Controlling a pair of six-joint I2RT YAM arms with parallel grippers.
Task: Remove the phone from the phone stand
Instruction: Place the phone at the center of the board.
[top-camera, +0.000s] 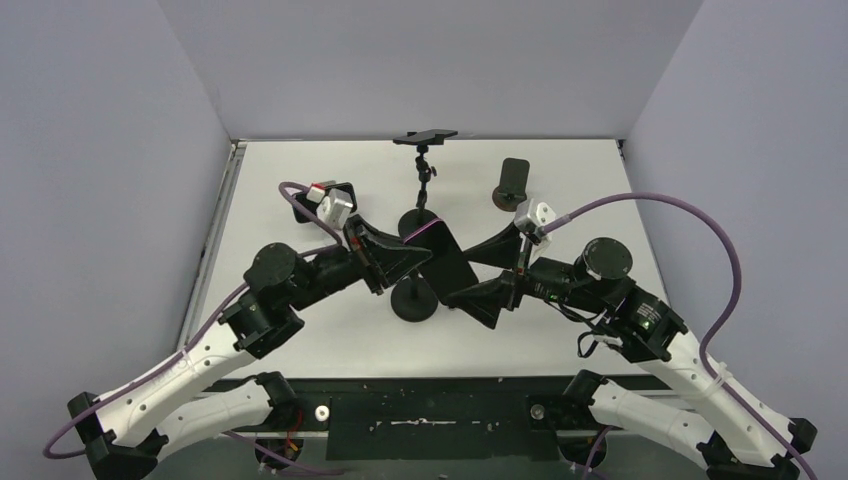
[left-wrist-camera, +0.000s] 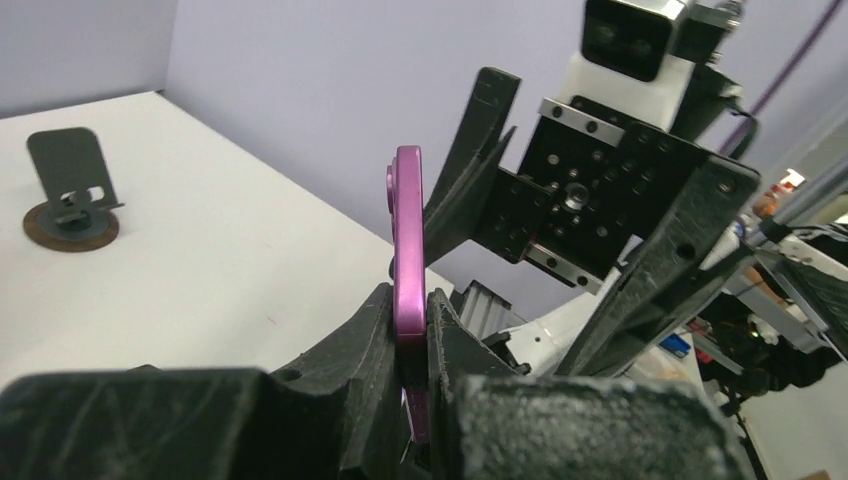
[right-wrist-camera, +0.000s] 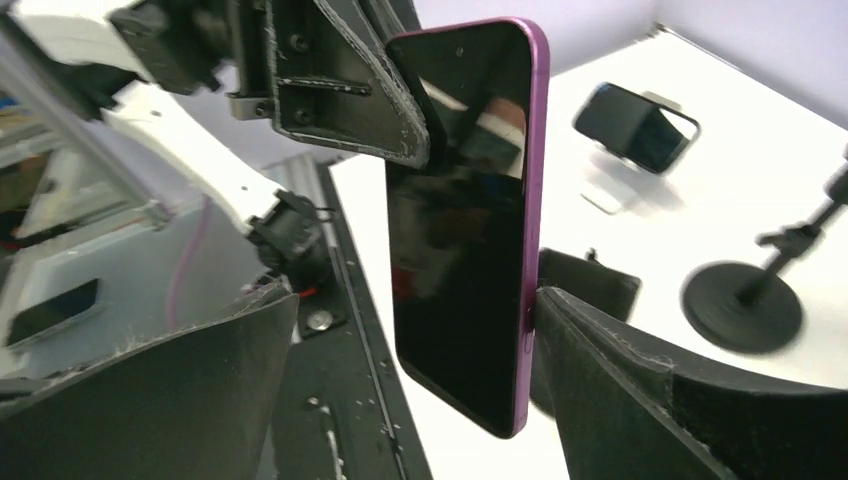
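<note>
The purple phone (top-camera: 455, 262) is being held mid-frame in the top view, clamped edgewise by the left gripper (left-wrist-camera: 412, 320); both arms are being angled inward, with the right gripper (right-wrist-camera: 410, 320) being held wide apart around the phone

Plain lavender-grey walls (top-camera: 430, 60) enclose a white desk (top-camera: 580, 170) at the back and on both sides. A black panel (top-camera: 430, 415) runs along the desk's near edge. The light is soft and even.

Top camera: high, looking down. Wrist cameras: close, facing each other, both showing phone (right-wrist-camera: 470, 220).
</note>
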